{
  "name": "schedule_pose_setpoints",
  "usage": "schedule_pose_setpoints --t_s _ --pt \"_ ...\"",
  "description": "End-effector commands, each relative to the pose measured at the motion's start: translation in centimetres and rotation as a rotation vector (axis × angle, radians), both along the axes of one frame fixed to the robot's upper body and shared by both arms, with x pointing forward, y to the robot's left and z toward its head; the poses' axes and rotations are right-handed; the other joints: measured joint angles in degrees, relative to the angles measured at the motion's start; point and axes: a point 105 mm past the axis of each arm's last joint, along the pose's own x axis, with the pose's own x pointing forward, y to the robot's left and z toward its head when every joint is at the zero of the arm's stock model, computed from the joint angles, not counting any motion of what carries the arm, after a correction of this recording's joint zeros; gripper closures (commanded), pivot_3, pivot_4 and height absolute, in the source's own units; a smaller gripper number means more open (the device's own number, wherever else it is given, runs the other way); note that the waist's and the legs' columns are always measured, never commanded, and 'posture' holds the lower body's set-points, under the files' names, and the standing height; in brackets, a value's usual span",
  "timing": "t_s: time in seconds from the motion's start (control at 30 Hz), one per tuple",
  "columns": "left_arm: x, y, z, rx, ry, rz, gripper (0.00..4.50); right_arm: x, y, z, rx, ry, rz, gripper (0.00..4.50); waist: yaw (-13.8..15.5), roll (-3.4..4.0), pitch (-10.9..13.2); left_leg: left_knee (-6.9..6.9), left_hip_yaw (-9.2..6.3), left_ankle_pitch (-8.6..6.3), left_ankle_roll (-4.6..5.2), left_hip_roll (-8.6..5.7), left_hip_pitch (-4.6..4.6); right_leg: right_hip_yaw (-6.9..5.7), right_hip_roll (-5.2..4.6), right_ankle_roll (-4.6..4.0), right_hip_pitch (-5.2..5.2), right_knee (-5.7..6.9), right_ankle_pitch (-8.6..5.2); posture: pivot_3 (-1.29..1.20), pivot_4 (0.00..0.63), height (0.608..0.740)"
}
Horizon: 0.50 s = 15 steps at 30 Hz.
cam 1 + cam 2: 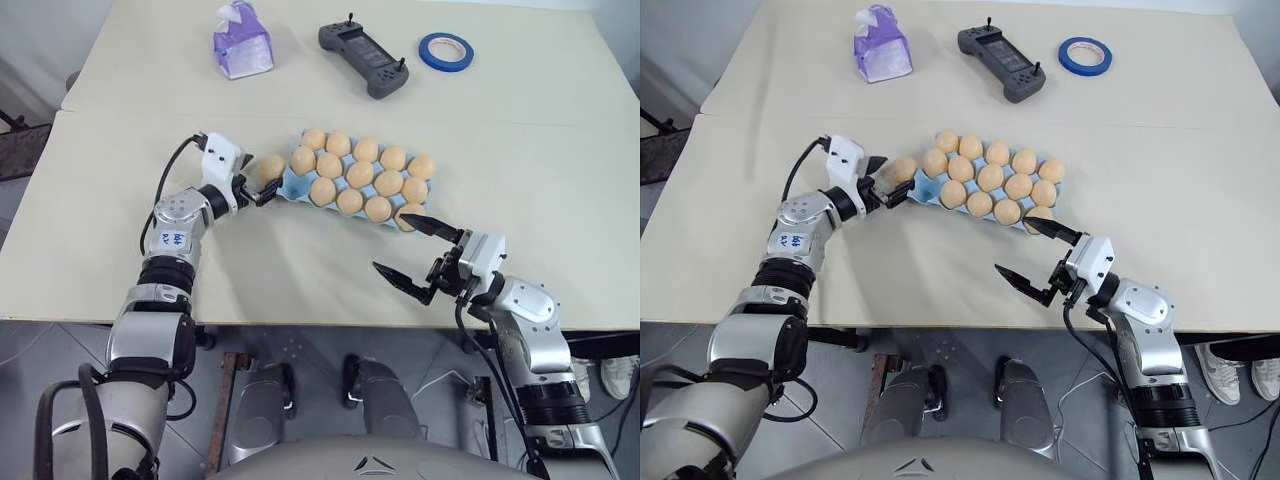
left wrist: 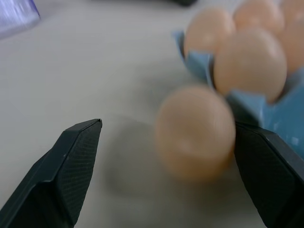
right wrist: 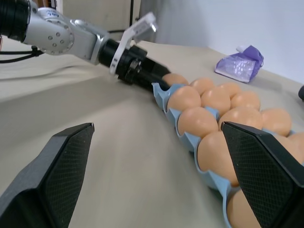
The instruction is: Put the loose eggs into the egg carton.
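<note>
I read no brand on anything here; the only writing is a small blue scrawl on a white sticker on my left forearm, too small to make out. From my head camera I look down on a cream table (image 1: pixel 330 270) with a matte, paper-like top. The egg carton (image 1: pixel 292 187), a light blue moulded tray with scalloped edges, lies near the middle, its cups filled with smooth, pale orange-tan eggs in three rows. One loose egg (image 1: pixel 270 167) sits at the carton's left end, and my left gripper (image 1: pixel 262 183) is around it with its fingers spread wide. My left wrist view shows what the head view cannot: that egg (image 2: pixel 195 131) rests on the table just beside the blue rim, close against one textured black finger (image 2: pixel 270 166) and well apart from the other. My right gripper (image 1: pixel 412 250) hovers near the carton's near right corner, jaws wide apart and empty; its wrist view looks along the rows of eggs towards the left gripper (image 3: pixel 154 78). At the far side lie a purple tissue pack (image 1: pixel 242 42), a dark grey handheld controller (image 1: pixel 362 58) and a roll of blue tape (image 1: pixel 446 51).
</note>
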Motion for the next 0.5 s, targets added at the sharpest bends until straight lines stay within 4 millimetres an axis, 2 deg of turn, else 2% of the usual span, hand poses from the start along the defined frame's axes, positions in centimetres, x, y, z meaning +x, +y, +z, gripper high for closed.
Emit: schedule_pose_setpoints --t_s 0.03,0.07,0.13,0.27,0.5 --pt "0.34 -0.24 1.36 -0.003 -0.046 0.001 0.02 -0.03 0.08 0.73 0.009 -0.033 0.003 0.0 0.0 0.0 0.0 0.0 0.02 -0.01 0.02 -0.01 0.0 0.0 0.0 0.0 0.0 -0.01 0.0 0.0 0.15 0.74" --pt "0.35 -0.21 1.41 -0.004 -0.049 0.004 0.02 -0.03 0.11 0.73 0.01 -0.033 0.003 0.0 0.0 0.0 0.0 0.0 0.03 -0.01 0.03 -0.01 0.0 0.0 0.0 0.01 0.0 -0.02 0.0 0.0 0.15 0.74" --pt "0.37 -0.17 1.44 -0.006 -0.054 0.008 0.42 -0.05 0.15 0.7 0.01 -0.033 0.004 0.0 0.0 -0.01 0.0 0.01 0.03 -0.02 0.03 -0.01 0.0 0.01 -0.01 0.02 0.01 -0.03 0.01 0.0 0.15 0.74" --pt "0.37 -0.22 1.49 -0.008 -0.064 0.009 1.51 -0.1 0.26 0.62 0.011 -0.032 0.005 0.0 -0.05 -0.01 0.0 0.01 0.03 -0.02 0.03 -0.01 0.01 0.01 -0.01 0.02 0.0 -0.02 0.01 0.0 0.15 0.74" --pt "0.52 -0.2 1.18 -0.009 -0.049 0.024 1.51 -0.14 0.48 0.57 0.016 -0.028 0.01 0.0 -0.04 -0.01 0.0 0.0 0.04 -0.02 0.02 -0.01 0.01 0.02 -0.01 0.02 0.0 -0.03 0.01 0.0 0.15 0.74"
